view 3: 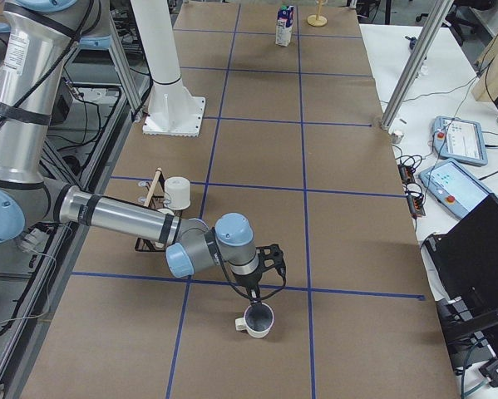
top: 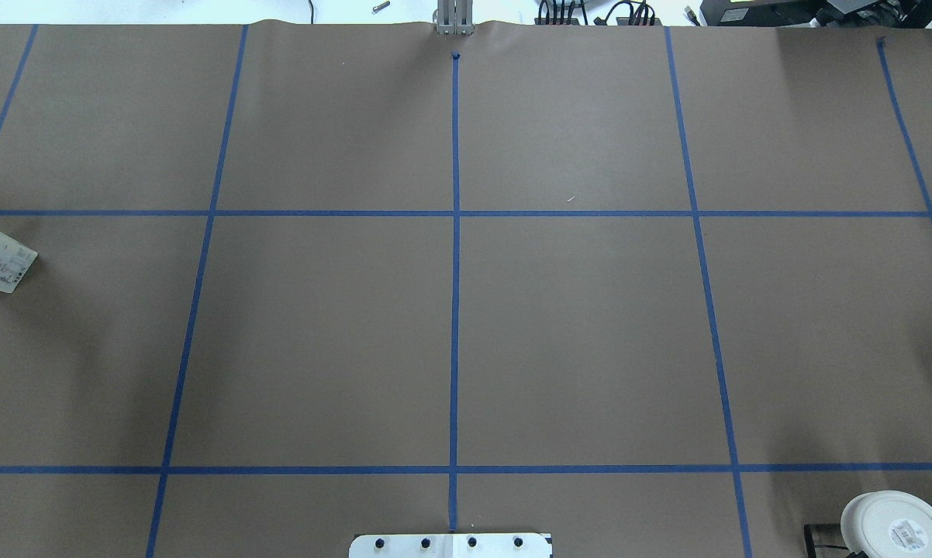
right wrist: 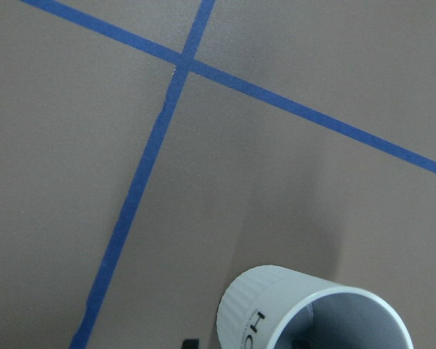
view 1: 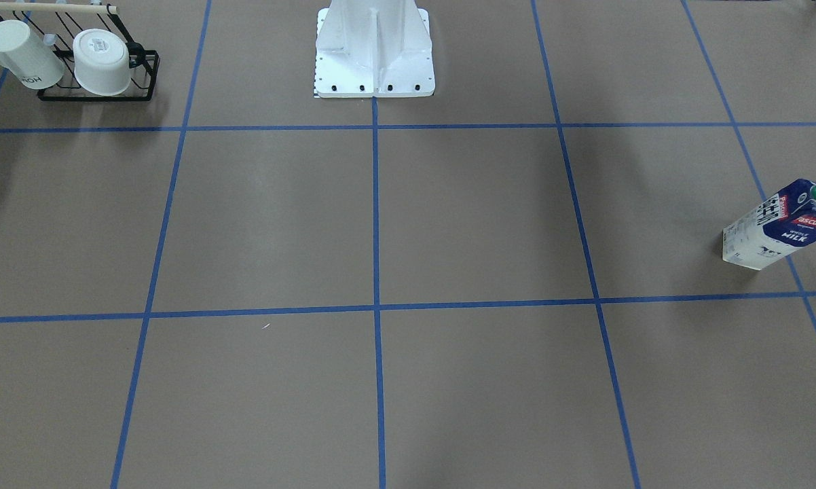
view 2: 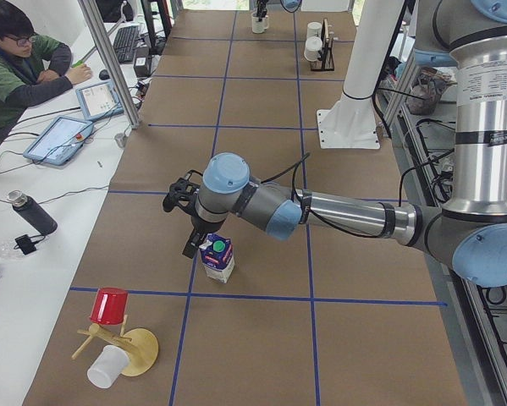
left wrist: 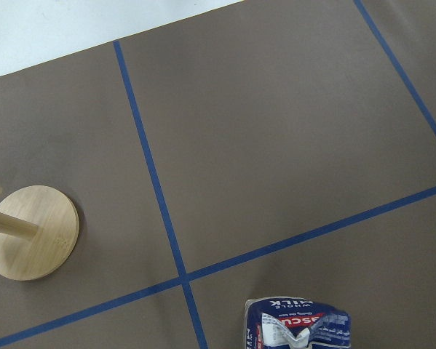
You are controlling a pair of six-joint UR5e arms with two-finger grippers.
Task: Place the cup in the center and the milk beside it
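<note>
- The cup (view 3: 257, 320) stands upright near the right end of the table (view 3: 348, 249), beyond what the overhead and front views take in. Its handle points toward the robot-side edge.
- The right gripper (view 3: 253, 303) hangs directly over the cup's rim. The claw is about half open and closing, but I cannot tell whether it is touching the cup.
- A tape line runs just beside the cup on the center side, and brown paper lies around it on every side.
- The rack (view 3: 161, 212) is the cup's nearest neighbour. It sits near the robot-side edge, and the right forearm passes in front of it.
- The milk (view 2: 217, 258) stands upright near the table's left end, just beside a tape crossing. The overhead view's left edge cuts it off.
- The left gripper (view 2: 190, 245) is just beside the carton's top, on the operators' side. I cannot tell how wide the claw stands or whether it touches the carton.
- The stand (view 2: 139, 351) carries a red cup (view 2: 109, 304) and sits near the left end, beyond the milk and toward the operators' edge.
- The center (top: 574, 333) shows as brown paper crossed by a blue tape line. It is well apart from both cup and milk, which are at opposite ends of the table.
- The pedestal (view 1: 374, 54) stands at the robot-side edge, in line with the center.
- A post (view 2: 109, 59) rises along the operators' edge, with a person (view 2: 16, 72) seated at the desk just past it.
</note>
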